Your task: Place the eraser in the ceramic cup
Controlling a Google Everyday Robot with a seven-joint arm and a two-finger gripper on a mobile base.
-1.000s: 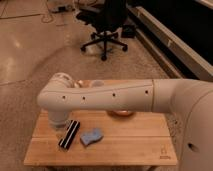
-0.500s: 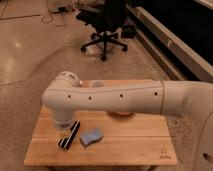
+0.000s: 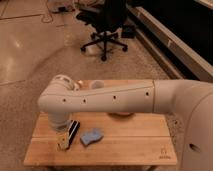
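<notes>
A black oblong eraser [image 3: 74, 129] lies on the left part of the wooden table [image 3: 130, 142]. My gripper [image 3: 63, 143] hangs below the big white wrist joint, by the eraser's near end and well above the table. Whether it touches the eraser I cannot tell. The pale ceramic cup [image 3: 97, 84] stands at the table's back edge, mostly hidden behind my white arm [image 3: 115, 99], which crosses the table from the right.
A crumpled blue object [image 3: 91, 136] lies just right of the eraser. A brown rounded object [image 3: 121, 115] peeks out under the arm at mid-table. A black office chair [image 3: 106, 25] stands on the floor behind the table.
My arm has hardly moved. The gripper is still by the eraser's near end. The eraser and blue object have not moved.
</notes>
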